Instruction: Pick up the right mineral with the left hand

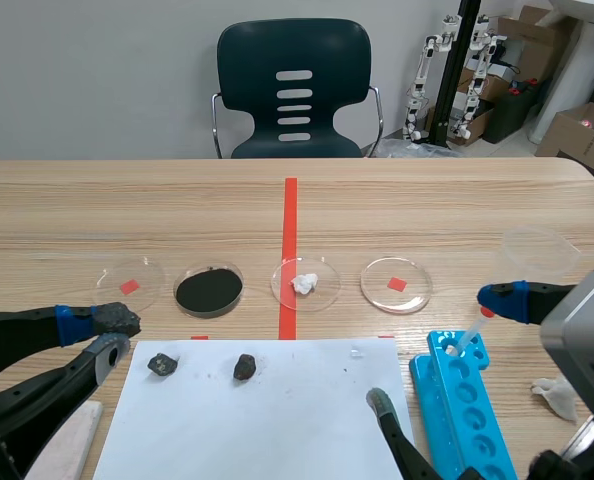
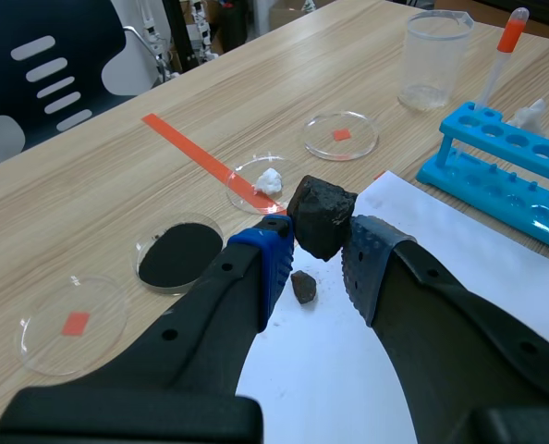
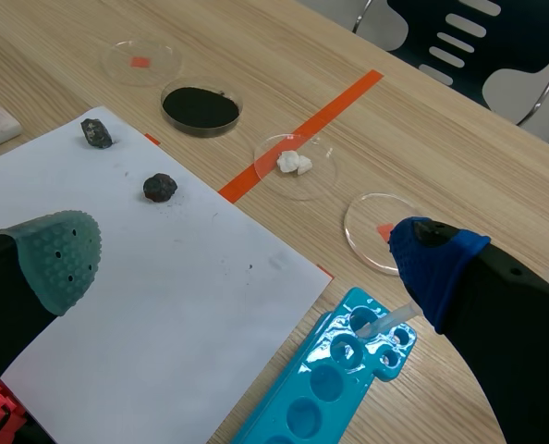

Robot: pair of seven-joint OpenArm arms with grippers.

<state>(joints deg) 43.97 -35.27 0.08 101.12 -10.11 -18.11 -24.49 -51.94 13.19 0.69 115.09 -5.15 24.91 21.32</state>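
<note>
A pale wooden table [image 1: 97,200] fills the view. A dark green chair [image 1: 293,80] stands at its far side against a grey wall, and cardboard boxes [image 1: 577,130] sit in the room's far right corner. An orange-red tape line runs down the table's middle.

The left gripper [image 2: 323,259] is closed on a dark mineral [image 2: 321,215], which is pinched between its blue pad and its grey-blue pad. The mineral is held clear of the table, just beside the far left corner of a white paper sheet [image 1: 277,420]. It is blocky and angular with no marked long axis. In the left wrist view it stands slightly taller than wide, with its upper part above the pad tips and a blunt corner pointing down between them.

2 smaller dark stones lie on the sheet near its far edge, well apart: a left stone [image 1: 162,364] and a right stone [image 1: 244,367].

Beyond the sheet, 4 clear round dishes stand in a row.
- The 1st dish [image 1: 147,275] shows only a red square mark.
- The 2nd dish [image 1: 241,283] holds black powder [image 1: 209,291].
- The 3rd dish [image 1: 285,275], on the tape line, holds a white lump [image 1: 305,284].
- The 4th dish [image 1: 412,295] shows only a red square mark.

Right of the sheet, a blue tube rack [image 1: 429,385] holds a pipette [image 1: 469,335] with an orange-red bulb in its far hole. A clear beaker [image 1: 539,250] stands beyond the rack, and a crumpled white tissue [image 1: 555,393] lies to the rack's right.

The right gripper [image 1: 442,350] is spread wide and holds nothing. One finger is over the sheet's right side and the other is beside the pipette's bulb.
</note>
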